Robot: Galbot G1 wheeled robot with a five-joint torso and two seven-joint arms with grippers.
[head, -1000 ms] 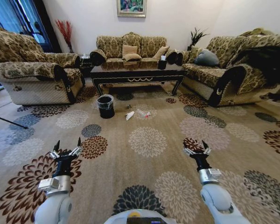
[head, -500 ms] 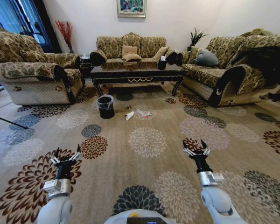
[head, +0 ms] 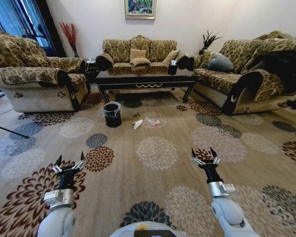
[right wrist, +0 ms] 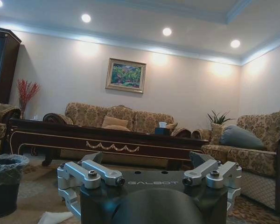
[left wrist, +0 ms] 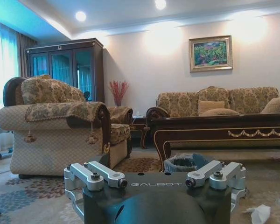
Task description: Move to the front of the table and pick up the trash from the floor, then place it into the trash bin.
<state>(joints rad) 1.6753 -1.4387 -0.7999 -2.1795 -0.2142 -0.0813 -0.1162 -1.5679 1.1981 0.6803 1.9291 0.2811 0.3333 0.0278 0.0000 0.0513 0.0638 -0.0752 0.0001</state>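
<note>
Head view: table [head: 145, 77] & trash bin [head: 112, 113] slightly nearer vs earlier; left end effector [head: 68, 163], right end effector [head: 205, 156] both spread apart.

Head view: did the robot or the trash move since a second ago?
The whole picture shifted a little, so the camera moved. The left gripper hangs lower in view, the right gripper about as before, both with fingers open, empty. The trash, trash bin and table lie as before.

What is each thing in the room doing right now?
Left end effector: open, held low over the carpet.
Right end effector: open, held low over the carpet.
Trash bin: upright, liner over its rim.
White tissue: lying on the floor.
Clear wrapper: lying beside the tissue.
Table: standing behind the trash.
</note>
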